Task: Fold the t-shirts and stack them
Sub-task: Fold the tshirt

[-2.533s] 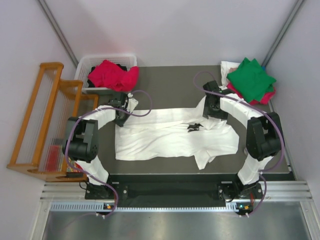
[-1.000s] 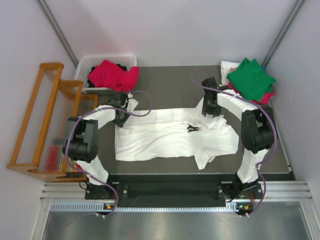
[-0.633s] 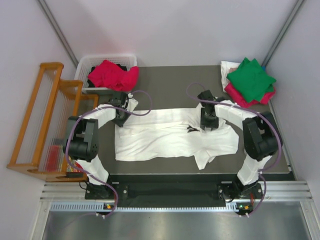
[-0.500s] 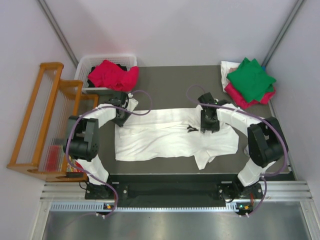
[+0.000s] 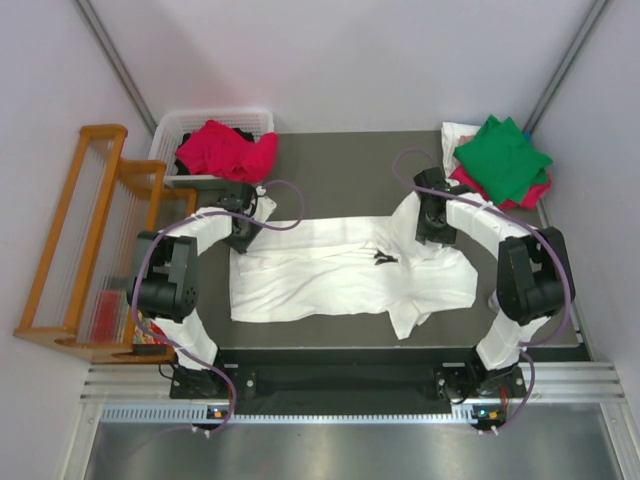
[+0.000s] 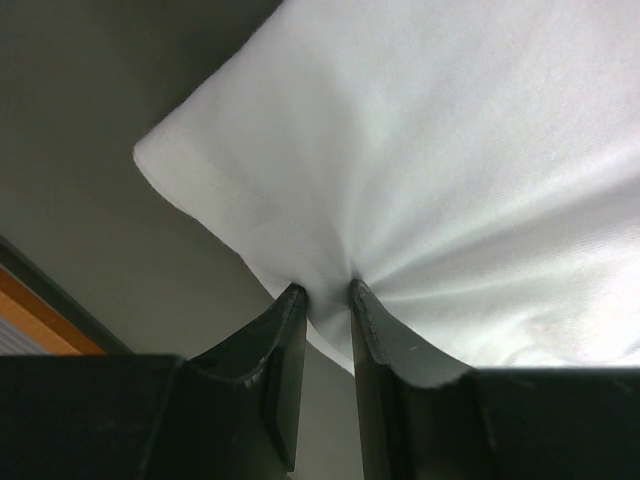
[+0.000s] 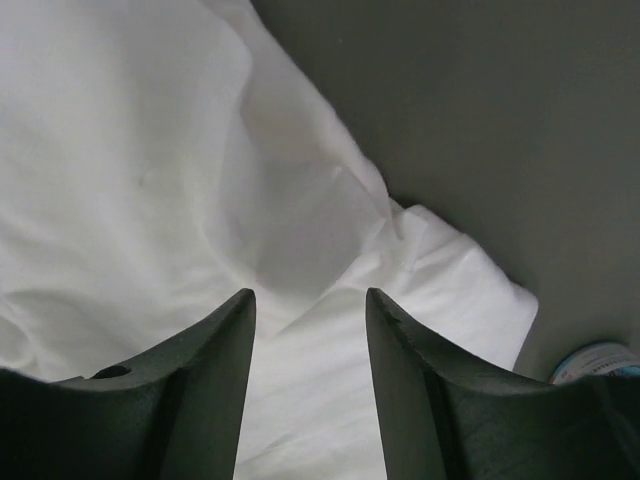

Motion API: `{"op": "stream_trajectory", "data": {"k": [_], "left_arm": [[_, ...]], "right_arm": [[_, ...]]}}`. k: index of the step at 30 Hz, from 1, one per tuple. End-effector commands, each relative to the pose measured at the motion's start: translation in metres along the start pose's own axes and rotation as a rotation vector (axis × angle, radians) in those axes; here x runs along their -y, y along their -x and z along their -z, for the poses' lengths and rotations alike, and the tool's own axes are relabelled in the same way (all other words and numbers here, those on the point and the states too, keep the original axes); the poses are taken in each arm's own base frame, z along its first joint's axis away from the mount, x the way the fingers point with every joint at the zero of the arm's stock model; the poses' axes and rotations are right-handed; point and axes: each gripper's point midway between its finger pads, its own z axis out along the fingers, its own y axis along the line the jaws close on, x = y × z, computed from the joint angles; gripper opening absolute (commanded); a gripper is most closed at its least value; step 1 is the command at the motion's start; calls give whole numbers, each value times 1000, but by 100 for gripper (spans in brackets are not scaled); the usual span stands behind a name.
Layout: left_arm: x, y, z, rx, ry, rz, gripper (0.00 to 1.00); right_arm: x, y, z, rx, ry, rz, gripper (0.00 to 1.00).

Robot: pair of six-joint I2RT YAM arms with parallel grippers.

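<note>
Item: white t-shirt (image 5: 340, 275), spread flat on table (image 5: 330, 170). Left gripper (image 6: 326, 298) pinched its far-left corner. Right gripper (image 7: 305, 300) hovered over far-right edge, jaws apart, empty. Risk I judged: lone pinch slips, fold skews.

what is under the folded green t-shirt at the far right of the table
A folded crimson-pink t-shirt lies under the folded green cloth t-shirt, only its edges showing. A bit of white cloth peeks out at the stack's far left. Anything else beneath is covered.

Pale walls (image 5: 350, 60), wooden rack (image 5: 85, 240), grey table (image 5: 340, 175)
</note>
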Motion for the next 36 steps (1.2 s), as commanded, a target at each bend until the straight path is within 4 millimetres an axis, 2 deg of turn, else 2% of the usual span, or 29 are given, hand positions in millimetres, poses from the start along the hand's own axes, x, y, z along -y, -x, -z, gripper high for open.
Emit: {"op": "stream_trajectory", "data": {"k": [1,8,14,21,36], "left_arm": [[9,-25,-2,-85,-34,1,30],[9,-26,-3,-83,-30,-3,30],[12,-28,-4,-85,-41,1,29],[12,-28,-5,-88,-44,2,29],[21,-35,-9,-99,-73,11,29]], "right_arm": [[9,37,-4,69,-33,-77,49],[20,52,-12,72,-48,-103,48],[26,52,-20,62,-50,-120,45],[22,57,-22,65,-34,-127,27],[19,68,-25,70,-27,-123,26]]}}
